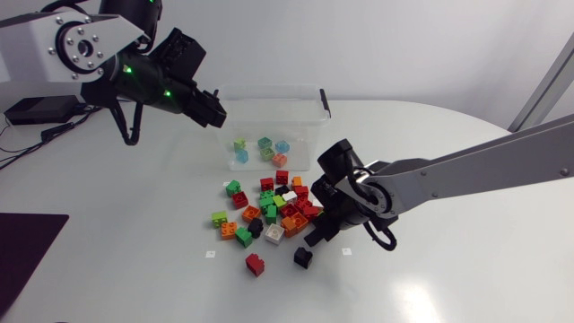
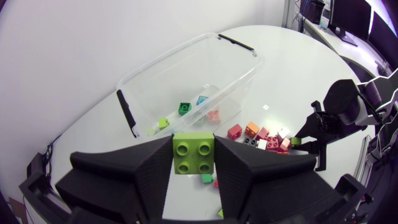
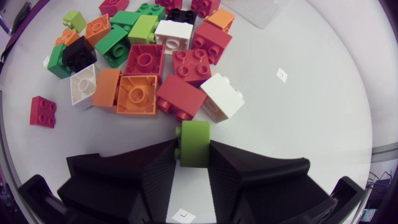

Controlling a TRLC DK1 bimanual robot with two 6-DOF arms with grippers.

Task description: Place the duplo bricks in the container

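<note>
White worktop (image 1: 448, 269): container (image 1: 269, 90) just ahead of my left end effector (image 2: 193, 149), clamped on lime brick (image 2: 193, 155); right end effector (image 3: 194, 149) farther off, clamped on green brick (image 3: 195, 134).

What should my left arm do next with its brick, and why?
Probably move further over the container, then open: the left gripper is shut on a lime brick, but the head view shows it only at the container's side wall.

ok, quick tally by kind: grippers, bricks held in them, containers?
Grippers: 2, left gripper and right gripper
Held bricks: 2, left's lime brick and right's lime brick
Containers: 1, clear container
Total: 5
</note>
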